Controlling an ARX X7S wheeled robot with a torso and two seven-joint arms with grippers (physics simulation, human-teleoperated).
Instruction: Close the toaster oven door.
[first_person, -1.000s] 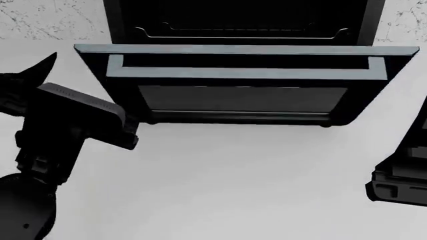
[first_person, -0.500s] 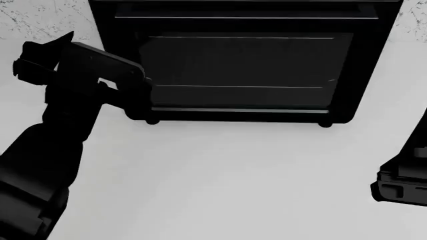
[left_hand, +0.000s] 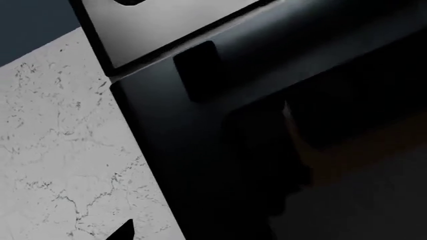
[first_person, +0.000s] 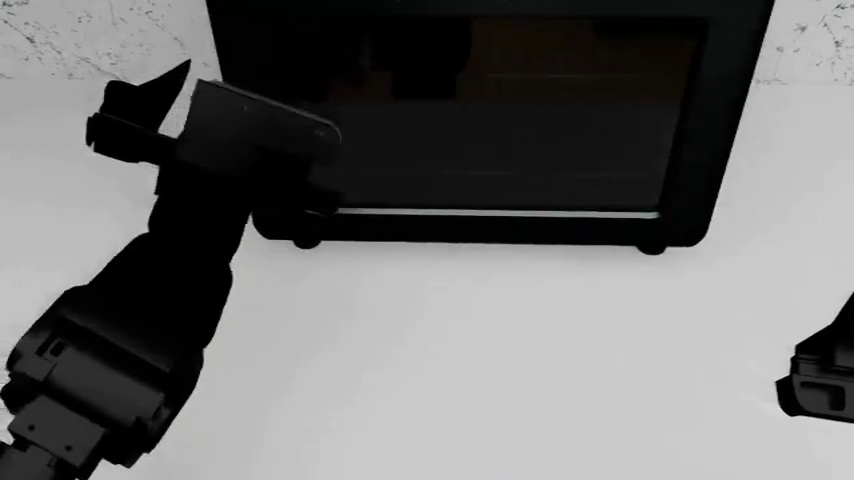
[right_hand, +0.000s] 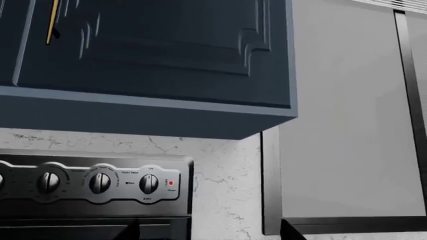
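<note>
In the head view the matte-black toaster oven stands at the back of the white counter. Its door, a black frame around a dark glass pane, stands upright against the oven front. A thin light strip shows along its lower edge. My left gripper is open and empty at the oven's left front corner, touching or almost touching the door frame. One fingertip shows in the left wrist view beside the oven's dark side. My right gripper is open and empty, low at the right, away from the oven.
The white counter lies in front of the oven. The right wrist view shows the oven's silver knob panel, dark-blue wall cabinets with a brass handle above, a marble backsplash and a grey panel.
The door has swung up from partly open to upright against the oven. My left arm has risen with it toward the oven's left front corner. The right gripper has barely moved.
</note>
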